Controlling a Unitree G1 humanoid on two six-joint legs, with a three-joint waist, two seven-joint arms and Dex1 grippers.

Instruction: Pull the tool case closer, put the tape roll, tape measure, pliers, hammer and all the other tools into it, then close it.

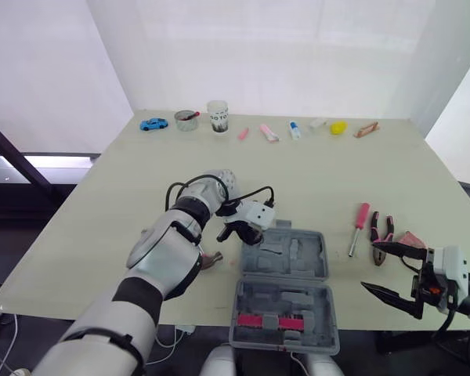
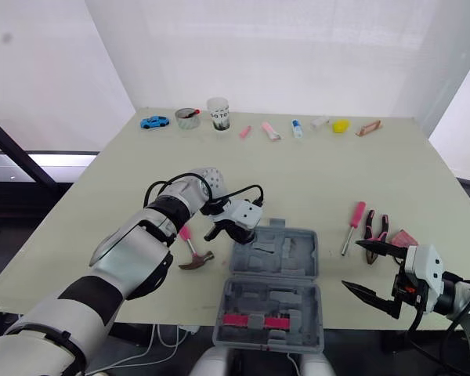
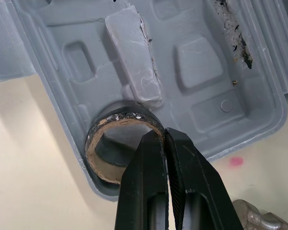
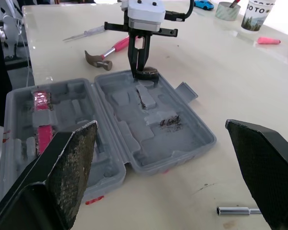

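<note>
The grey tool case lies open and flat near the table's front edge. My left gripper hangs over the far left corner of the case, shut on the wall of the tape roll, which rests in a round recess there. The pink-handled hammer lies on the table just left of the case. Right of the case lie a pink-handled screwdriver and pliers. My right gripper is open and holds nothing, at the table's front right just in front of the pliers.
A pink strip sits in the near half of the case. Along the far edge stand a blue toy car, a small tin, a paper cup and several small items. The pink-handled screwdriver's metal shaft lies beside the case.
</note>
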